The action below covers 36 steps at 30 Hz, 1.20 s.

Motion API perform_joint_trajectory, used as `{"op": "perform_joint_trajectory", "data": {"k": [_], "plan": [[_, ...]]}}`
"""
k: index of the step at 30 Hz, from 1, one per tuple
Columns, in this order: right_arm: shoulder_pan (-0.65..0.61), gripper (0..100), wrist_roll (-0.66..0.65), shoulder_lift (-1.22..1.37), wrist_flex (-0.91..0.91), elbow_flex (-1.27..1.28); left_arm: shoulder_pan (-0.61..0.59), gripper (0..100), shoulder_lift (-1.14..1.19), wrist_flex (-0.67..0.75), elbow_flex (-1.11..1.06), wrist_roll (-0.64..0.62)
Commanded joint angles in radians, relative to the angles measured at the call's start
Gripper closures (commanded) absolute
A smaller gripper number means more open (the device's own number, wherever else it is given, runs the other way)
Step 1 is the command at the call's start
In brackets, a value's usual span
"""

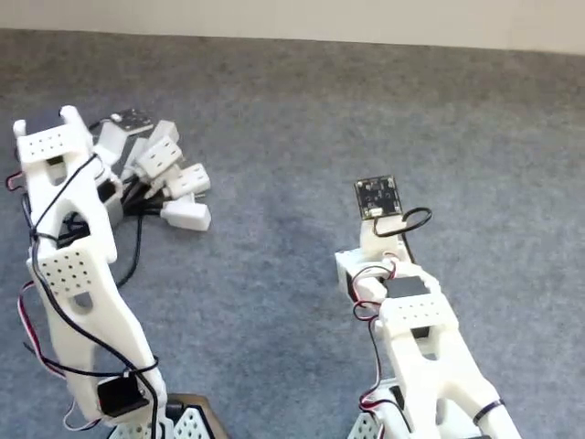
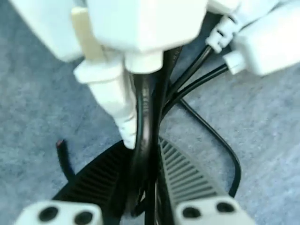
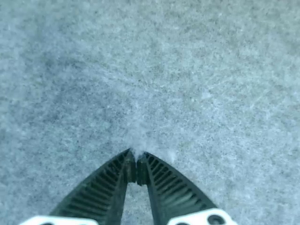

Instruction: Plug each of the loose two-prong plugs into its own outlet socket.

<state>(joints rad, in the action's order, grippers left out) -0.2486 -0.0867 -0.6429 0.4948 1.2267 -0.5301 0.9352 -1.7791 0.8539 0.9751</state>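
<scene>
Left gripper point(image 2: 143, 144) first: its ribbed black fingers point(image 2: 180, 171) are drawn in narrow, pinching a black cord point(image 2: 143, 117) that runs straight up between them. Right against that cord sits a white plug point(image 2: 115, 101). It has a slim moulded body, a ridged strain relief tapering toward the fingertips and a flat flange at its far end. The flange butts up to a big white outlet block point(image 2: 140, 23); whether the prongs are seated, I cannot tell. Off to the side, two more white connectors point(image 2: 262, 47) trail thin black leads. In the high view, the heap of white pieces point(image 1: 169, 174) lies at the table's far left, just beside the left arm point(image 1: 73, 274). Now the right gripper point(image 3: 136, 164): fingers pressed tip to tip over the grey carpet point(image 3: 187, 70), well apart from the heap.
</scene>
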Motion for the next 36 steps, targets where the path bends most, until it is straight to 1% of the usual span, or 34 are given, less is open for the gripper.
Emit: {"op": "perform_joint_trajectory", "data": {"k": [1,3,7,9,11,19,21,23,26,28,30,33,35,36], "plan": [[-0.005,98.5,0.002,0.002,-0.016,-0.002,-0.036,99,-0.015,-0.008,0.013,0.008],[-0.005,98.5,0.002,0.002,-0.016,-0.002,-0.019,95,-0.015,-0.003,0.013,0.003],[-0.005,98.5,0.002,0.002,-0.016,-0.002,0.004,78,-0.018,-0.002,0.061,0.002],[-0.005,98.5,0.002,0.002,-0.016,-0.002,0.004,73,-0.018,-0.002,0.117,0.002],[-0.005,98.5,0.002,0.002,-0.016,-0.002,0.004,74,-0.018,-0.002,0.189,-0.006],[-0.005,98.5,0.002,0.002,-0.016,-0.002,0.013,82,-0.018,-0.009,0.590,-0.209],[-0.005,98.5,0.002,0.002,-0.016,-0.004,0.056,84,-0.018,-0.011,0.639,-0.258],[-0.007,98.5,0.002,0.002,-0.016,-0.004,0.114,84,-0.022,-0.011,0.638,-0.285],[-0.007,98.5,0.002,0.002,-0.016,-0.004,0.209,84,-0.068,-0.011,0.573,-0.342],[-0.007,98.5,0.002,0.002,-0.016,-0.004,0.272,84,-0.131,-0.011,0.476,-0.371],[-0.007,98.5,0.002,0.002,-0.016,-0.004,0.338,84,-0.214,-0.011,0.320,-0.377],[-0.007,98.5,0.002,-0.002,-0.016,-0.004,0.420,84,-0.351,-0.008,0.024,-0.374],[-0.007,98.5,0.002,-0.004,-0.016,-0.004,0.456,84,-0.421,0.006,-0.145,-0.371],[-0.007,98.5,0.002,-0.005,-0.015,-0.004,0.467,84,-0.440,0.037,-0.214,-0.371]]}}
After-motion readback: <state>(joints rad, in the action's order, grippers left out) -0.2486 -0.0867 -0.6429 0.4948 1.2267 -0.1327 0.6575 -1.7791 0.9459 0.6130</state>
